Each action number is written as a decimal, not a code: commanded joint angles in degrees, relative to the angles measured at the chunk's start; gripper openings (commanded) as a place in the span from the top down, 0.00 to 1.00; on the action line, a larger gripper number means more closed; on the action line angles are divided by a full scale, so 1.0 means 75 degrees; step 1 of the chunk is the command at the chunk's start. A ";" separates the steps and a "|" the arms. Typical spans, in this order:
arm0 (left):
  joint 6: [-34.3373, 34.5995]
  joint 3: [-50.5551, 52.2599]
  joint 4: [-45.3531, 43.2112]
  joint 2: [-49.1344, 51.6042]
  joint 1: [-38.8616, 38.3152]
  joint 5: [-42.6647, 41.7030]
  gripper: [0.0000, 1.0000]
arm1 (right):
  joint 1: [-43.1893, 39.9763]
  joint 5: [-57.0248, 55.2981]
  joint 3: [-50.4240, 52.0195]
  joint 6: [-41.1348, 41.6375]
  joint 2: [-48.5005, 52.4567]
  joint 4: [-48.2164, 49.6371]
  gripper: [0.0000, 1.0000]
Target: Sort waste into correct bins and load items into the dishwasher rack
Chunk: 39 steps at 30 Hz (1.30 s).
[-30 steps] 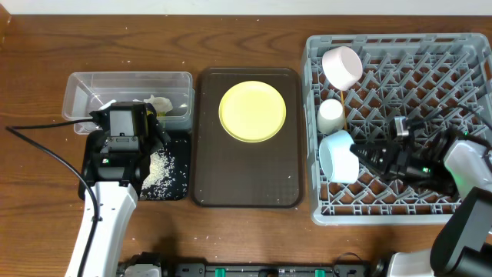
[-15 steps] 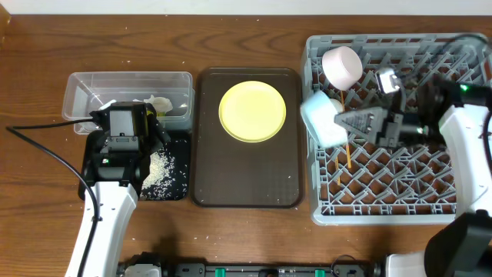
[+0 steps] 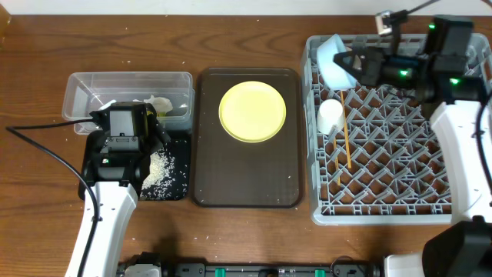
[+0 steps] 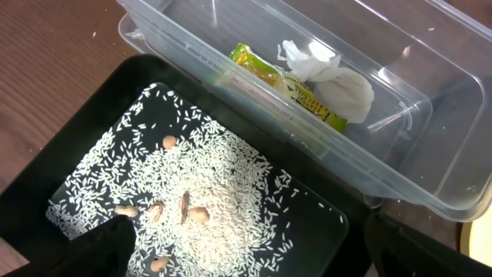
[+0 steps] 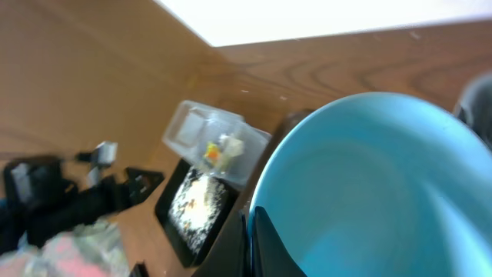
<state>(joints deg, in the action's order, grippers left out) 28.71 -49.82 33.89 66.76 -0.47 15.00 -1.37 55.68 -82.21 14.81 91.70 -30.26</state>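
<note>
At the far left corner of the dishwasher rack, the light blue bowl is held above the pegs, tipped on its side. It is clamped at the rim by the right gripper, whose fingers are closed on it. In the right wrist view the bowl's hollow fills the lower right of the frame, and a dark finger is seen pressed against the rim at the bottom edge.

Just below the bowl, the small white cup is set along the rack's left side. The thin wooden chopsticks are laid across the lattice beside it, running lengthwise toward the near edge.

In the middle of the table, the yellow plate is seen on the far half of the dark brown serving tray.

On the left, the left gripper is hung over the black tray. Its fingers are spread wide with nothing between them. Beneath it, the white rice grains are scattered over the tray floor, with a few brownish bits among them. Just beyond the tray, the green-and-yellow snack wrapper and the crumpled white tissue are seen side by side, touching, inside the clear plastic tub.
</note>
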 commanded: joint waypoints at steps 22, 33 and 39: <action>0.0070 -0.0117 0.0000 0.0032 0.0026 0.0093 0.02 | 0.7108 -0.8411 0.0277 -0.0466 0.1055 -0.1772 0.99; 0.0070 -0.0117 0.0000 0.0029 0.0026 0.0096 0.02 | 0.7691 -0.7944 0.0277 -0.0466 0.2422 -0.1711 0.99; 0.0070 -0.0117 0.0000 0.0029 0.0026 0.0093 0.02 | 0.7793 -0.7749 0.0277 -0.0463 0.2591 -0.1708 0.92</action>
<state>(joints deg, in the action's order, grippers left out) 28.71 -49.82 33.87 66.76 -0.47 15.00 56.73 -3.49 -80.31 11.16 110.52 -43.18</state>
